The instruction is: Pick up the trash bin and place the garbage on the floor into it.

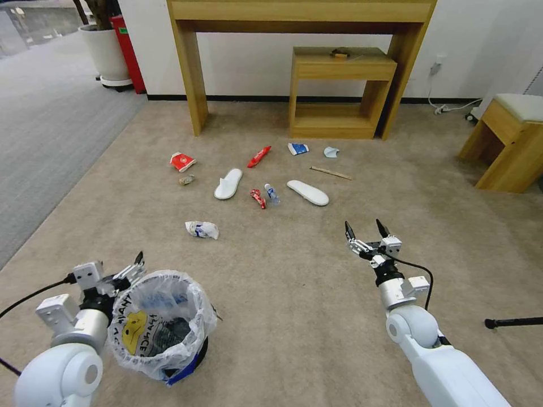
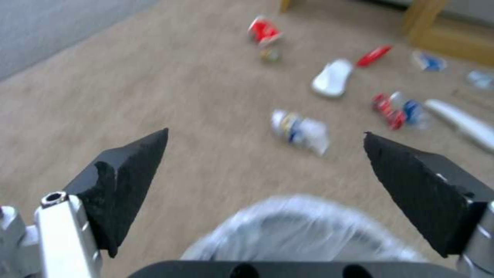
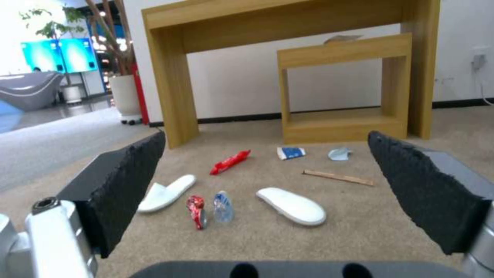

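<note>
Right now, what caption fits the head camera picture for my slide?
Open left end effector beside the trash bin, open right end effector over the carpet, litter ahead.

light: bright, even indoor — shadows: soft | left wrist view: motion-blurred — head view: edges bowed

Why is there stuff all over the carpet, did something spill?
Yes, litter lies scattered on the floor: two white slippers, red wrappers, a small bottle. The trash bin stands upright beside it.

Black trash bin (image 1: 169,362); white slippers (image 1: 228,183); beige floor (image 1: 294,294).
</note>
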